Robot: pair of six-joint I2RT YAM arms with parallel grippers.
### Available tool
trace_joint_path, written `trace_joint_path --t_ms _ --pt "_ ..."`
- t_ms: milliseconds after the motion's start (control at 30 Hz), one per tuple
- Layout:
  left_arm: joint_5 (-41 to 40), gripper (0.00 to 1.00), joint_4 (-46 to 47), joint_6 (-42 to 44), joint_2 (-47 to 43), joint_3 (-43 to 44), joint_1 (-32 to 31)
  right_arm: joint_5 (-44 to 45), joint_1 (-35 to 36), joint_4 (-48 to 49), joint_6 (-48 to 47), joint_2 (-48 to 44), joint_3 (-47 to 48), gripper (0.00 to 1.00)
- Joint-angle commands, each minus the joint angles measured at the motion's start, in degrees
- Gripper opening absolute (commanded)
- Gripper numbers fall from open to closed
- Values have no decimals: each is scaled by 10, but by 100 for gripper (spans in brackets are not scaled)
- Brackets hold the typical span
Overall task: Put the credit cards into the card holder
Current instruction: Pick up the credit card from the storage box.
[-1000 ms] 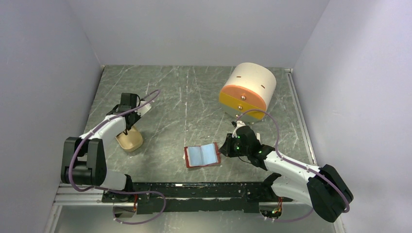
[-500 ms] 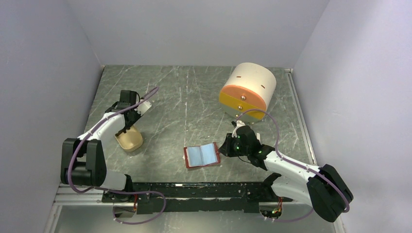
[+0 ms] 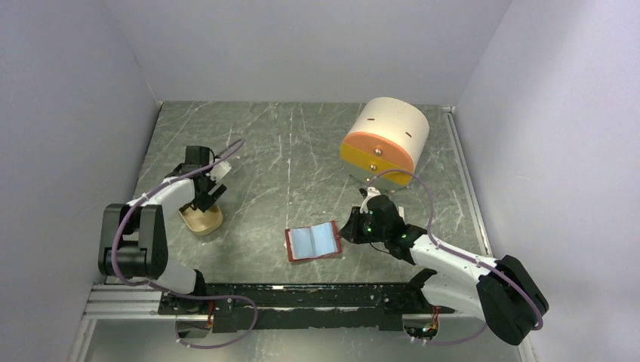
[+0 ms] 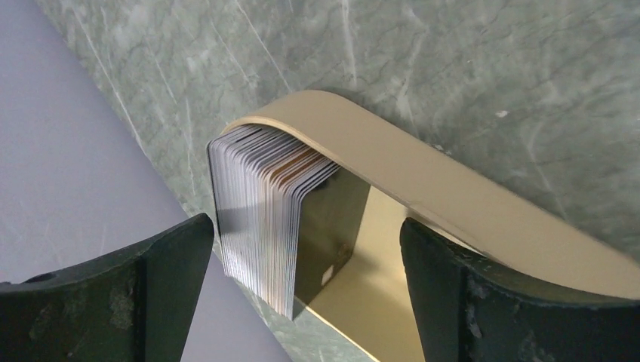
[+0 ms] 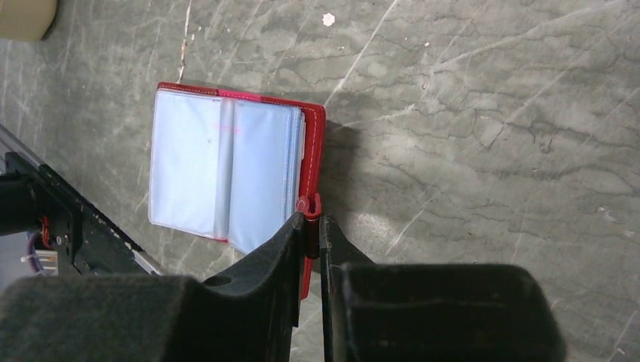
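Credit cards point(image 4: 260, 226) sit between the spread left jaws — right jaws clamp the card holder point(image 5: 226, 173).

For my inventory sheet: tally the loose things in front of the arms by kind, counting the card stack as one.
Red card holder: 1
Beige tray: 1
Stack of credit cards: 1
Cream-and-orange cylinder: 1
Total: 4
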Motion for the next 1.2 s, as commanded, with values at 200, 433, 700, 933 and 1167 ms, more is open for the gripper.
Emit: trace_joint_path --t_ms 200,433,700,933,1167 --pt "-29 80 39 22 47 35 7 0 -10 -11 -13 -10 9 16" --pt "-5 56 -1 23 20 54 7 -7 -10 -3 -10 -7 7 16" --pt "-8 39 -24 26 10 69 7 -13 -10 4 -8 -3 1 16" --pt "-25 56 -23 34 3 71 7 -20 -10 17 -3 3 -6 16" --pt "-28 52 -23 35 5 72 7 -16 -11 14 -5 1 -7 16"
